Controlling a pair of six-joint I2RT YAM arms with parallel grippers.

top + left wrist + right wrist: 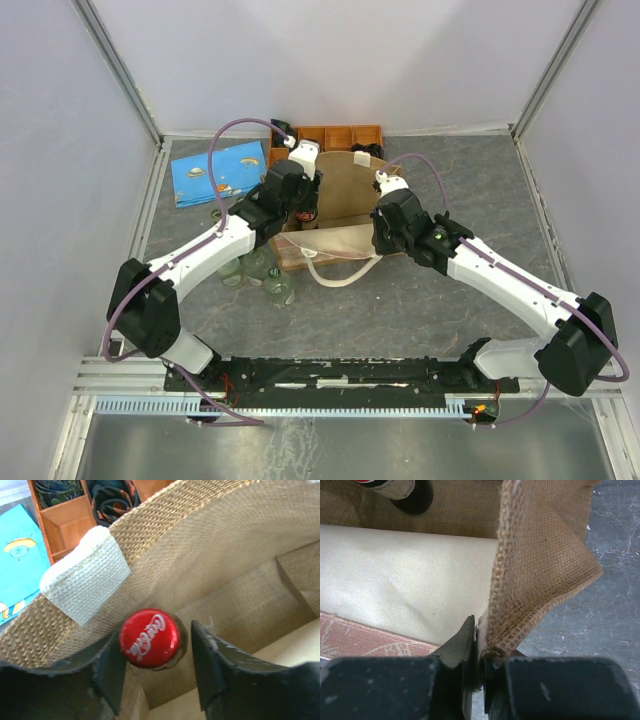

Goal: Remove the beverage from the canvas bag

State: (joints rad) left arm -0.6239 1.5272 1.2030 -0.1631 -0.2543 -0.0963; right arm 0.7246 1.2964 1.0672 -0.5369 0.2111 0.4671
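The canvas bag (345,190) sits mid-table (420,320), its mouth held open, and everything else is easiest placed from it. Down inside, close against its far wall, stands the beverage (150,637) – a dark bottle with a red screw cap carrying white script, upright and not lifted.

The left gripper (155,632) reaches into the bag from above. Its two dark fingers (210,665) are spread to either side of the cap: the one on the left of the wrist view looks to be at the cap's edge, while the other shows a clear gap, so nothing is clamped. Just above the cap, one cream handle patch (85,582) is sewn to the bag's rim.

The right gripper (481,640) is at the bag's right-hand rim, jaws pressed together on a fold of the woven cloth – pinching it and pulling it outward. From that wrist the bottle's base shows inside the bag, beyond a pale cream panel (395,590).

Behind the bag lies an orange tray (340,133); to its rear left, a blue pouch (218,172); to its front left, a few clear glass bottles (258,270).
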